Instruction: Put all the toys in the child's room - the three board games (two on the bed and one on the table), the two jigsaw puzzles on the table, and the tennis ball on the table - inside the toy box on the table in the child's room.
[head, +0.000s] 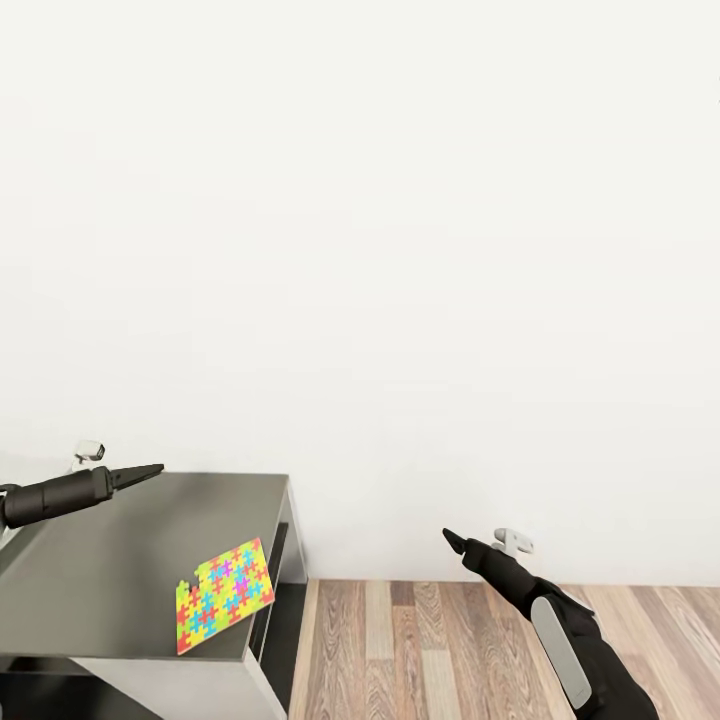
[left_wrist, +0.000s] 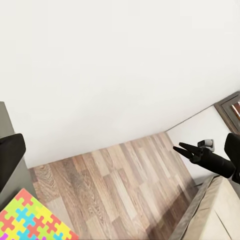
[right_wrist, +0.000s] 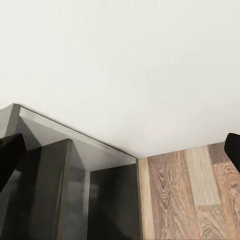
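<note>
Puzzle, a flat multicoloured jigsaw sheet, lay near the front right corner of the dark grey table. Left gripper hovered above the tabletop, right gripper over wooden floor; both were wide open, empty.

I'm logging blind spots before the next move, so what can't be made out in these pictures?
- Table: its left and near parts are cut off by the head view's edges, so anything standing there is unseen.
- Puzzle: cut off by the left wrist view's bottom edge.
- Right gripper: fingers overlap in the head view; open or shut is unclear from that view alone.
- Left gripper: the same, seen side-on.
</note>
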